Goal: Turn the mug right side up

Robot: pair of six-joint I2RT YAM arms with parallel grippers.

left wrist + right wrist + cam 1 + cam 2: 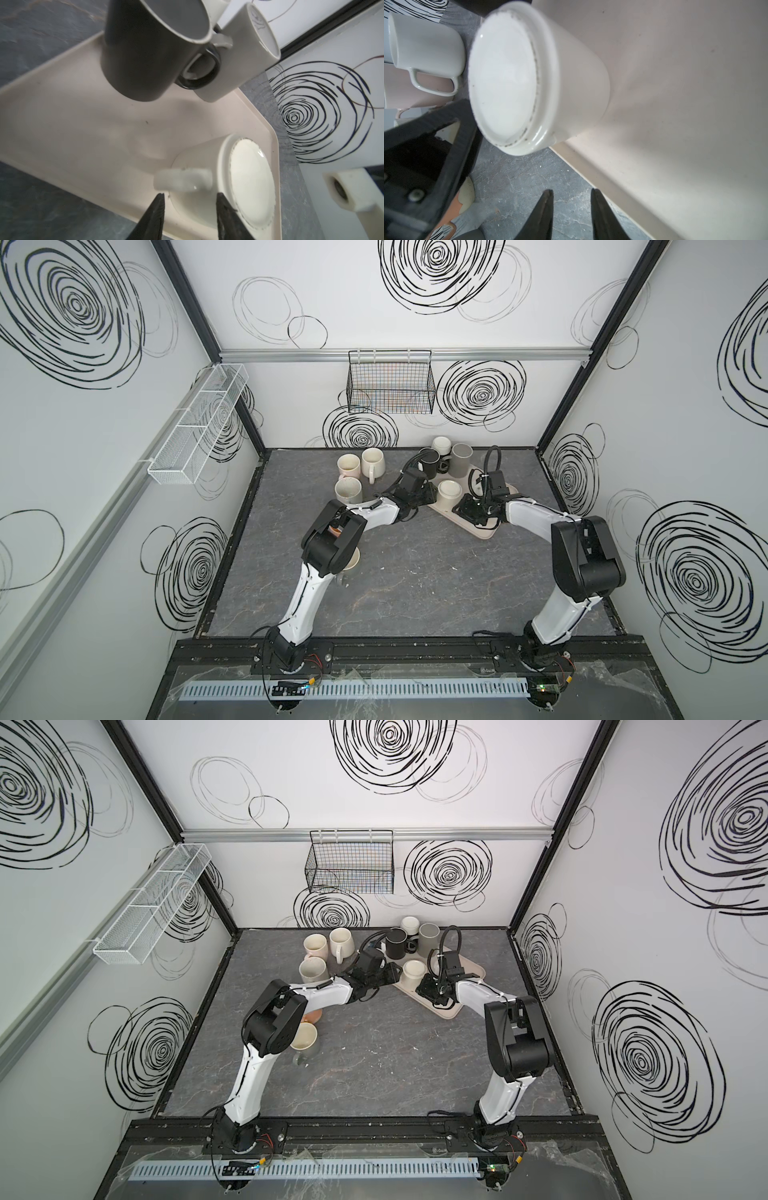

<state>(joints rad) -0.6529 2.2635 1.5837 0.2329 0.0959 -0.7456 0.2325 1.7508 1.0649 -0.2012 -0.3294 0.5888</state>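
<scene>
The upside-down mug [245, 182] is glossy cream, with a thin ring of dark specks around its base. The tray [72, 124] is pale beige. The black mug [429, 464] has a grey inside and a pale rim; next to it are a grey mug [462, 462] and a white mug [441, 445]. The pink mug [348, 466] is very pale, the speckled mug [348, 492] off-white with dark flecks. The table [415, 593] is dark grey with pale marble veins. The walls [353, 290] are white with black scribbled spirals. One wire basket [390, 385] is black, the mesh basket [199, 423] white. The arms [305, 593] are white with black joints.
</scene>
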